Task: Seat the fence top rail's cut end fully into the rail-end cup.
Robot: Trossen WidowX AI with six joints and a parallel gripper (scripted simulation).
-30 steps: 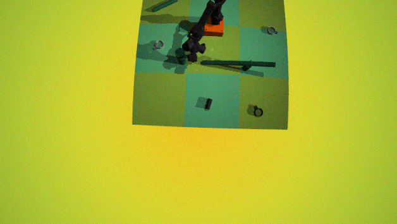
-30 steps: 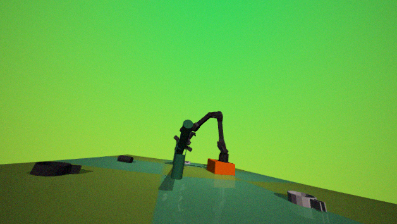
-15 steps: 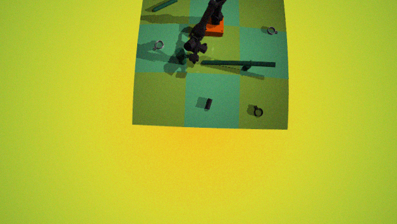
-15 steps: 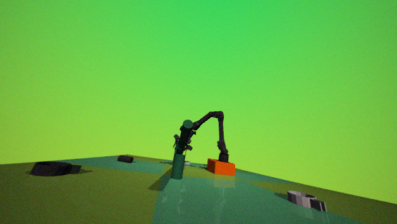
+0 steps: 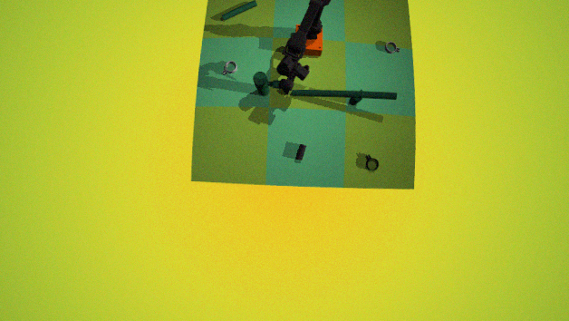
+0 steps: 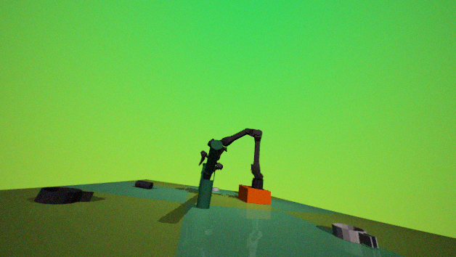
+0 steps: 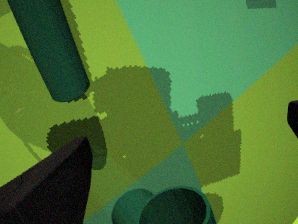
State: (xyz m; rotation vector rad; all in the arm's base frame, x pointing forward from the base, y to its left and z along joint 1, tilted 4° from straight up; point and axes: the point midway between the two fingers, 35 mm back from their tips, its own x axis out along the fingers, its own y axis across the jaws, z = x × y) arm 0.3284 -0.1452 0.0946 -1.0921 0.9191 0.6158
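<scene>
The dark green rail (image 5: 317,93) (image 7: 47,47) runs through the loop cap (image 5: 357,99). In the wrist view its cut end is free, at the upper left, apart from the green rail-end cup (image 7: 175,212) (image 5: 274,83). The cup's open mouth is at the bottom of the wrist view. The cup is beside the upper part of the big post (image 5: 261,82) (image 6: 205,194); the brace band cannot be made out. My gripper (image 5: 286,91) (image 6: 210,162) (image 7: 192,128) is wide open and empty, between post and rail. One finger shows close to the rail's end; whether they touch cannot be told.
An orange block (image 5: 313,47) (image 6: 254,194) carries the arm's base. Pale rings (image 5: 230,72) (image 5: 386,47) lie left and right. A dark ring (image 5: 377,163) (image 6: 59,196) and dark cylinder (image 5: 300,152) (image 6: 144,184) lie in front. A green bar (image 5: 239,10) lies far left.
</scene>
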